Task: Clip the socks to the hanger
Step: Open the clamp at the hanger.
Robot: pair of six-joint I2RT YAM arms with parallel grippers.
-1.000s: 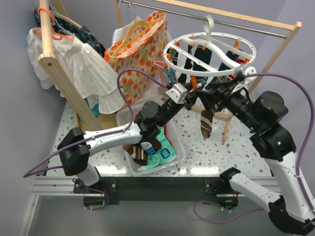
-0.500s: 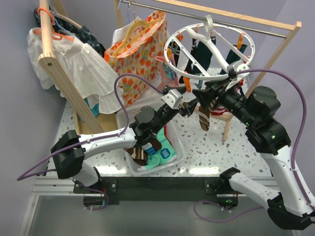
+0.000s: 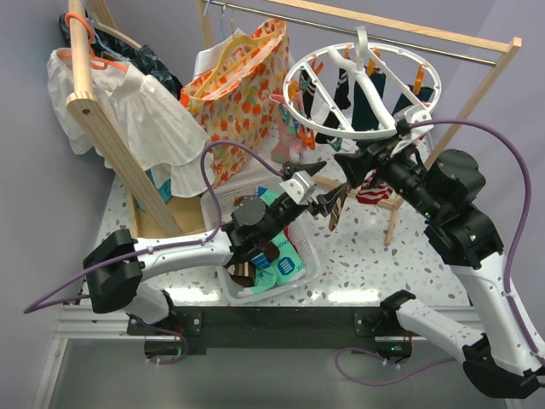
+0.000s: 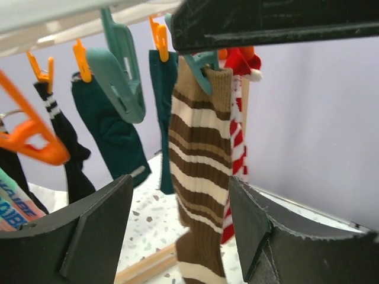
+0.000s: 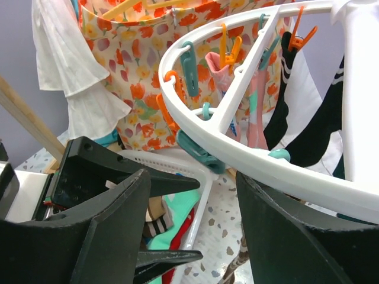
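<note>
Brown striped sock [image 4: 198, 177] hangs beyond the wide-open, empty left claw [image 4: 180, 188]; right claw [image 5: 192, 177] seems parted, hold unclear.

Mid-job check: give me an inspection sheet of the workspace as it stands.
Surface: speckled tabletop, nothing spilled.
Job's things: brown striped sock hangs from a teal clip on the hanger; more socks in the basket.
Clutter: floral bag behind the basket.
Grippers: left gripper, jaws open by the brown sock; right gripper, jaws open near the hanger's rim.
Cables: purple cables loop above both arms.
Surroundings: wooden rail, white shirt.
</note>
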